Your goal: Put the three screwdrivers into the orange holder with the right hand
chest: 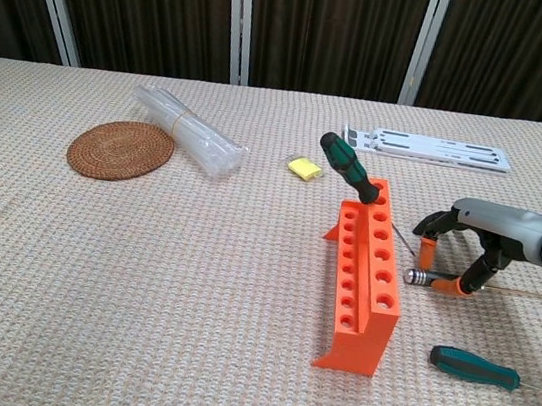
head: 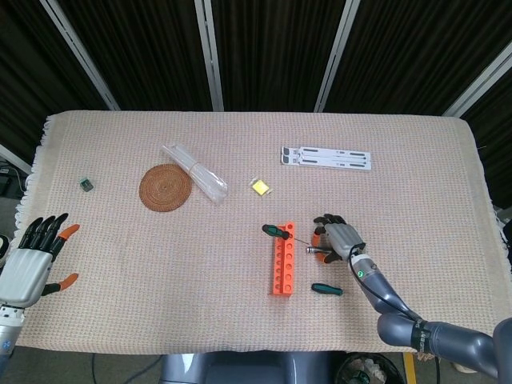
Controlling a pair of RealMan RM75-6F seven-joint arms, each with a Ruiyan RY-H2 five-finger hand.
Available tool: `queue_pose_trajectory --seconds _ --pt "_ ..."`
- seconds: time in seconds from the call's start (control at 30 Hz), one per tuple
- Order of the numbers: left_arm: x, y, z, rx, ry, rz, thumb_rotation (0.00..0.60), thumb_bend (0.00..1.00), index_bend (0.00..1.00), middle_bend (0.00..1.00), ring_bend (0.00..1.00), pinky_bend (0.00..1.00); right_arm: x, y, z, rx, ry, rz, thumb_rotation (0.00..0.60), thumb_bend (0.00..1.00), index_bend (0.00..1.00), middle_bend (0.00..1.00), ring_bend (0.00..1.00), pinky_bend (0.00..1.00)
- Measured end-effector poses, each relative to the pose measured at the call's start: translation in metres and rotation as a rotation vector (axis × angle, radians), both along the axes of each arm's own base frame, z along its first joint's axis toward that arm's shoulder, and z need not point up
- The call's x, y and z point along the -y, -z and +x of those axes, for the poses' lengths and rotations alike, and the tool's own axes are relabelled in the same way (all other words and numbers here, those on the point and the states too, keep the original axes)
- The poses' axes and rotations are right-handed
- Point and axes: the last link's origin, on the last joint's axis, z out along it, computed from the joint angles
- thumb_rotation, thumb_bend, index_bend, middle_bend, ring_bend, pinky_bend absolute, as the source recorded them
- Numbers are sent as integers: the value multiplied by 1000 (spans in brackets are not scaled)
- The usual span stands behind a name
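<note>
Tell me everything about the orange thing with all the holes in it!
The orange holder looks like bright plastic: a long upright block with two rows of round holes along its top and small flared feet at its ends. It stands on the woven table cloth, running away from the chest camera. One green-handled screwdriver sits in a hole at its far end, leaning to the left. The other holes look empty. The right hand is beside it, not touching it.

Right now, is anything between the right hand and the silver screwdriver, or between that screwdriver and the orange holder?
Yes, one thin shaft. The right hand is already at the silver screwdriver, fingertips on both sides of it. The green screwdriver's thin shaft sticks out into the gap between the silver one and the holder, which still has many free holes beside the green screwdriver already in it.
</note>
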Motion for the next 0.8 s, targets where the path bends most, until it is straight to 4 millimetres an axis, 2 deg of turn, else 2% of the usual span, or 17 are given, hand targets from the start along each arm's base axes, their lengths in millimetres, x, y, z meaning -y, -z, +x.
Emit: queue_pose_trajectory --seconds 0.8 --pt "1 1 -1 20 -4 -20 600 142 151 0 0 0 -6 5 -1 -17 -13 23 600 317 471 137 0 0"
